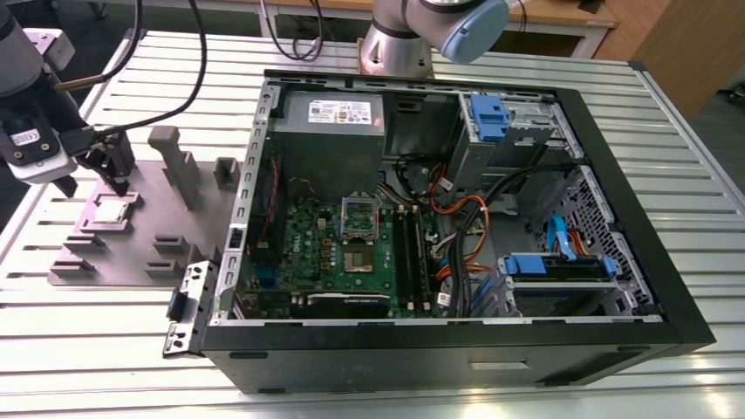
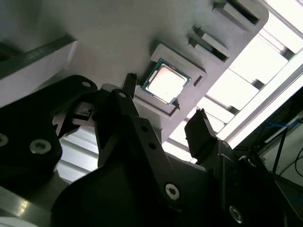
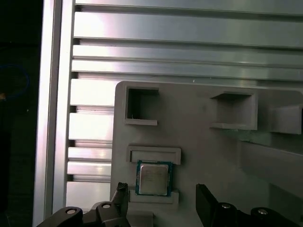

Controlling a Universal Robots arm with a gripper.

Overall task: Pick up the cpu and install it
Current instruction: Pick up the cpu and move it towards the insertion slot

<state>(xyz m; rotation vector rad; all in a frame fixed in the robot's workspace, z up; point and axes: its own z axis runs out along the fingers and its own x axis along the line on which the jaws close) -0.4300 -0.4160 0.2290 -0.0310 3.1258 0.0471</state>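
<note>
Square cpu (image 3: 153, 178), shiny metal top, in matte grey jig (image 3: 208, 156), black hand (image 3: 160, 187) spread open over it

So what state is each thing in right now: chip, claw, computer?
cpu: lying flat in its pocket on the grey holder, not lifted.
gripper: open, straddling the cpu.
computer case: on its side, panel off, insides exposed.
</note>
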